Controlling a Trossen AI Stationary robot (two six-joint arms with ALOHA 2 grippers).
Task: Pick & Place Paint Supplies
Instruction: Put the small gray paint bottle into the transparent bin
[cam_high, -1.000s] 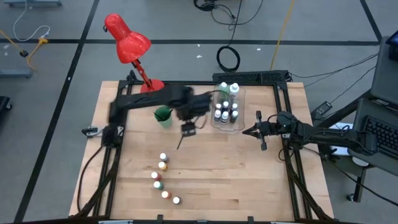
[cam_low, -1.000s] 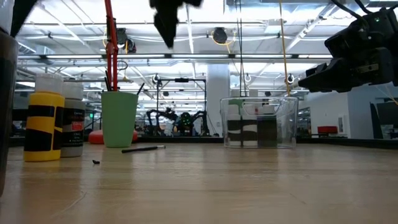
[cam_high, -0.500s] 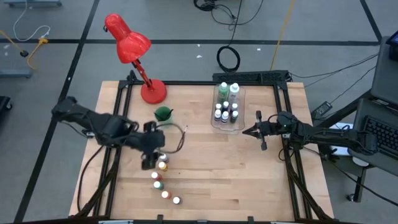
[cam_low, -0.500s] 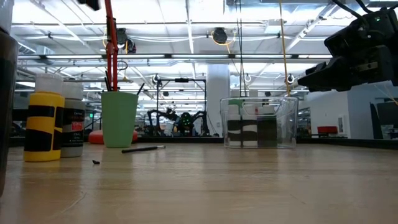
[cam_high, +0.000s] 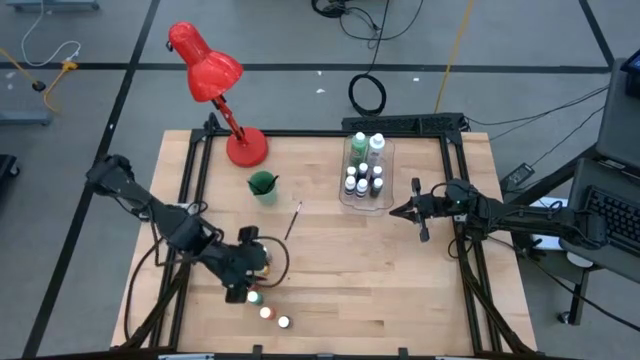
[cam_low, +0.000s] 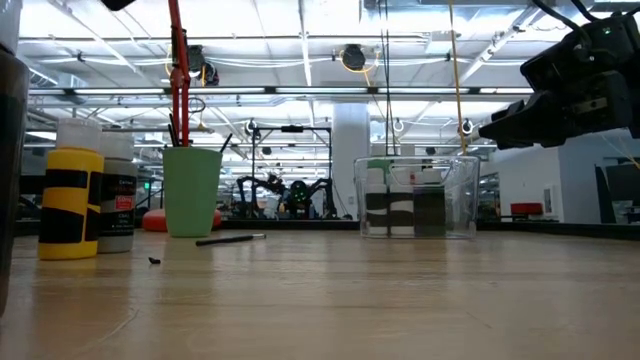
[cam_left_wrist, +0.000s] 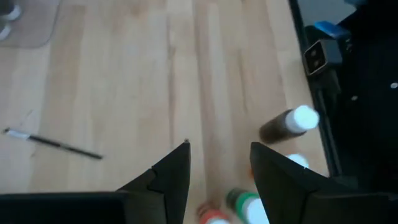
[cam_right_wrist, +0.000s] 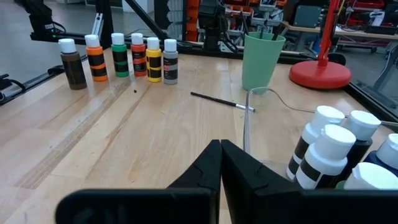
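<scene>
Several small white-capped paint bottles (cam_right_wrist: 119, 55) stand upright in a row on the table's near left. In the high view, three of them (cam_high: 266, 313) show past my left arm. My left gripper (cam_left_wrist: 219, 149) hovers open over this row (cam_high: 242, 285), with a green bottle (cam_left_wrist: 245, 202) and a brown one (cam_left_wrist: 289, 121) below and beside its fingers. A thin dark paintbrush (cam_high: 294, 220) lies flat on the wood mid-table. More bottles (cam_high: 365, 165) stand inside the clear bin (cam_high: 344, 195). My right gripper (cam_high: 395, 212) is shut and empty beside the bin.
A green cup (cam_high: 263, 185) holding brushes stands far of centre. A red desk lamp (cam_high: 210, 75) rests on its base at the far left. Black frame rails (cam_high: 185, 180) run along the table's sides. Bare wood (cam_high: 380, 280) spans the near right.
My left arm has swung from the far middle, between the cup and the bin, toward the near left and dropped lower over the row of small bottles. Nothing on the table has moved.
</scene>
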